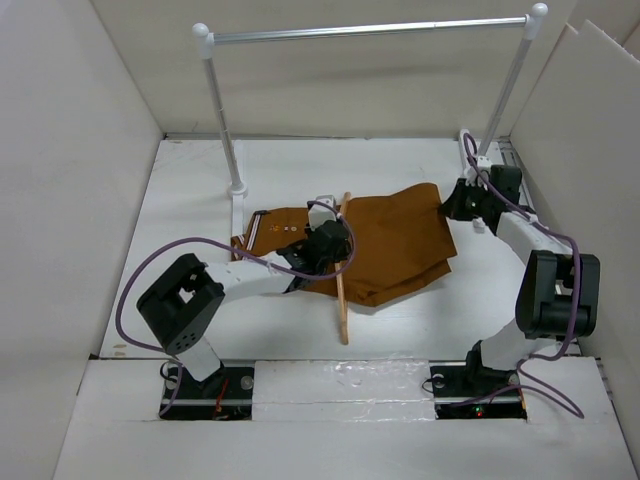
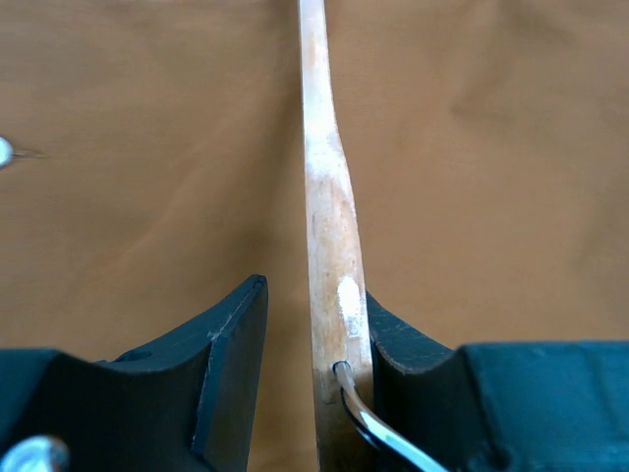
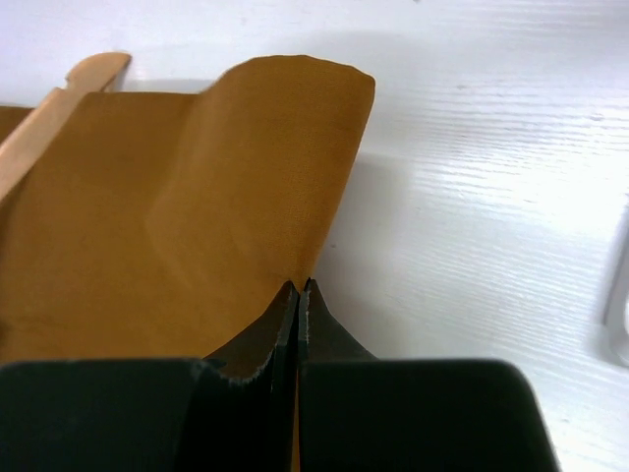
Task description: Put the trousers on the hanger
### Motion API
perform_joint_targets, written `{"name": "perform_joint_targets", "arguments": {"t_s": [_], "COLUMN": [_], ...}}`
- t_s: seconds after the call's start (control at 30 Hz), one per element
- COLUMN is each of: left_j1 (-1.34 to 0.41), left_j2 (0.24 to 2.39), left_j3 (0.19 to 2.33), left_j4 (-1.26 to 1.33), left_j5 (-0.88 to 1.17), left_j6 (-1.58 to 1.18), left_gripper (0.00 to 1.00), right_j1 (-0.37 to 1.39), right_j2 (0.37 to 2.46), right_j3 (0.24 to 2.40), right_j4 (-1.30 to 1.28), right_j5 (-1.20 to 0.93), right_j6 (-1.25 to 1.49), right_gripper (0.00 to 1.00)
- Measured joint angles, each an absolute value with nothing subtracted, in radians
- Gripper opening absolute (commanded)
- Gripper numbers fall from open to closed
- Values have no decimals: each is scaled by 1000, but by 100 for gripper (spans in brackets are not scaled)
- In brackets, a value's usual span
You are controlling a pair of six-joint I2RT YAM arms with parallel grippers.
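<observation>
Two grips already: your left end effector [image 2: 314, 344] clamps the stiff hanger [image 2: 329, 226], right end effector [image 3: 298, 295] pinches the floppy trousers [image 1: 395, 235] edge, so hold hems.

Bright, even overhead light, soft shadows; wrist views blur the near jaws.

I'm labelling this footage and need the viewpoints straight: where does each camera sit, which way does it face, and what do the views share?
Top external: above and behind the arms, looking down on the table; shows both arms, trousers, hanger and rail.
Left wrist: on the left hand, facing down its fingers, the hanger between them over trousers.
Right wrist: on the right hand, facing along shut fingers pinching a trouser edge; a hanger tip at upper left.
Shared: trousers and hanger appear in all three.
</observation>
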State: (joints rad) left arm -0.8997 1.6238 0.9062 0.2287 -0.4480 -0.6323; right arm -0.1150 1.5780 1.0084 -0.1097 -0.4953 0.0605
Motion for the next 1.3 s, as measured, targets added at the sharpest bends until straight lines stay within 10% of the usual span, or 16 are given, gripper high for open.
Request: {"name": "perform_joint_targets", "arguments": {"t_s": [0.2, 0.43, 0.97, 1.3], "left_j1": [-889, -896, -923, -921], "left_j2": [1618, 1644, 1494, 1491], "left_j3": [918, 985, 1296, 1570], "left_j4": [187, 112, -133, -269], "left_j5": [-465, -500, -594, -576], "left_j6": [-641, -664, -658, -602], "left_gripper": [0, 0, 0, 0], "right_j1": [-123, -125, 457, 597], "right_j2": [1577, 1543, 931, 1110], "right_j3": [996, 945, 987, 1091], "right_j4": [-135, -186, -353, -191], "right_j5": [-454, -412, -408, -438], "right_j6": [39, 0, 192, 393], "right_gripper": [1, 60, 75, 80]}}
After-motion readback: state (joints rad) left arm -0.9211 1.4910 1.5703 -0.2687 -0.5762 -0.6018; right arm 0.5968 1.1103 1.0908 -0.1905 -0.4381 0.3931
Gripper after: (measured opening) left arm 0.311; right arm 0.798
